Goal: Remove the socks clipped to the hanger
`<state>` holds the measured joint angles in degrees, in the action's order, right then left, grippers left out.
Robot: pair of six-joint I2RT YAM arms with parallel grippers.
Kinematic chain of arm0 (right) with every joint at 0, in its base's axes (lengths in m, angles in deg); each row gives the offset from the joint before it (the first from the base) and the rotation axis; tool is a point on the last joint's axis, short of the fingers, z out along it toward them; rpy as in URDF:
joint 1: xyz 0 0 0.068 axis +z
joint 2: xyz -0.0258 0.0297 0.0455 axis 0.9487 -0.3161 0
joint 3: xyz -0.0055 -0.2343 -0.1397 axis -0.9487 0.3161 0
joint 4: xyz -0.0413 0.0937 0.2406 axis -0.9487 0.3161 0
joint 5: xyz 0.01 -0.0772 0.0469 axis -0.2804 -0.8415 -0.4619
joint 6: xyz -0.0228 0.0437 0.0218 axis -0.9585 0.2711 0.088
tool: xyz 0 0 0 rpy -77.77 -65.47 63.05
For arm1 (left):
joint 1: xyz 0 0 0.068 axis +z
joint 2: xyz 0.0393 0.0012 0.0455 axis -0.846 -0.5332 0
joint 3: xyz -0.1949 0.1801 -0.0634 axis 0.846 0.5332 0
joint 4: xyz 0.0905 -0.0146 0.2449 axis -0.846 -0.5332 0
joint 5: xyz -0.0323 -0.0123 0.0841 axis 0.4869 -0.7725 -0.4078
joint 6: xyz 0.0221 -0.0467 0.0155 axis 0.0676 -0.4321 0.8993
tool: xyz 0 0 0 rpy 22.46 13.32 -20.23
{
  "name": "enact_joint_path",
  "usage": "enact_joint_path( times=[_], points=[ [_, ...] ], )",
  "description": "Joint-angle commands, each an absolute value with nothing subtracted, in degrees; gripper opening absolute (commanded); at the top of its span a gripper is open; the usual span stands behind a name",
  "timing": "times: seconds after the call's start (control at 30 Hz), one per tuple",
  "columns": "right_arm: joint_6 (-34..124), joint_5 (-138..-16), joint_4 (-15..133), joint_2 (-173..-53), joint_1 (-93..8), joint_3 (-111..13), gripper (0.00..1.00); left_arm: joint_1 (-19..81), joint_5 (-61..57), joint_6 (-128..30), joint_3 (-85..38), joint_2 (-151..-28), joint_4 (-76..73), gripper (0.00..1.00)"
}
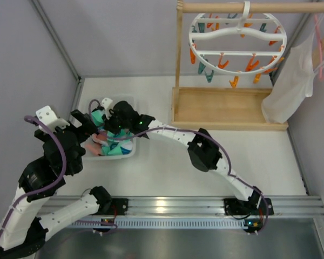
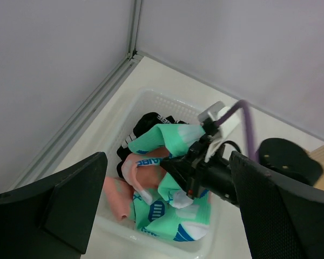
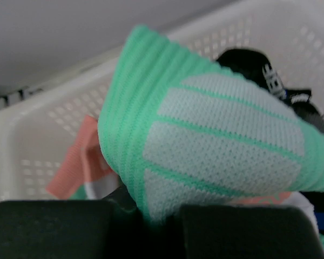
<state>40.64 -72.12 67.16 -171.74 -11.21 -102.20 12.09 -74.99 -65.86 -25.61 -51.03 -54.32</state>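
Note:
The white ring hanger (image 1: 236, 38) hangs from the wooden rail at the back right; its orange and teal clips show no socks. My right gripper (image 1: 112, 125) reaches left over the white basket (image 1: 130, 100) and is shut on a mint green sock (image 3: 216, 135), pinched between its fingers (image 3: 159, 216). In the left wrist view it (image 2: 178, 170) holds that sock (image 2: 167, 137) low in the basket (image 2: 124, 229), on top of mint, pink (image 2: 116, 197) and black (image 2: 148, 121) socks. My left gripper (image 2: 167, 156) is open and empty, high above the basket's left side (image 1: 78, 132).
The wooden rack's base (image 1: 227, 108) lies right of the basket. A pink hanger with a white garment (image 1: 291, 81) hangs at the far right. Grey walls close in on the left and back. A metal rail (image 1: 173, 205) runs along the near edge.

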Motion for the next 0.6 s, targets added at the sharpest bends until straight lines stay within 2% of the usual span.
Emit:
enact_joint_path(
  times=[0.0, 0.13, 0.2, 0.43, 0.57],
  points=[
    [42.1, -79.5, 62.6, -178.7, -11.0, -106.1, 0.02, 12.2, -74.8, -67.6, -24.2, -51.9, -54.4, 0.98],
    [41.3, -82.9, 64.2, -185.5, -11.1, -112.6, 0.0, 12.2, -74.9, -67.7, -23.0, -51.9, -54.4, 0.98],
    [41.6, -83.0, 63.6, -186.4, -11.1, -111.9, 0.0, 12.2, -74.8, -68.0, -22.7, -51.7, -54.3, 0.98],
    [43.2, -81.6, 59.3, -179.9, -10.8, -103.5, 0.02, 12.2, -74.7, -68.5, -22.0, -50.9, -54.2, 0.98],
    [43.5, -80.9, 55.7, -174.0, -10.7, -98.4, 0.35, 12.2, -74.6, -68.7, -21.9, -50.3, -54.2, 0.98]
  ],
)
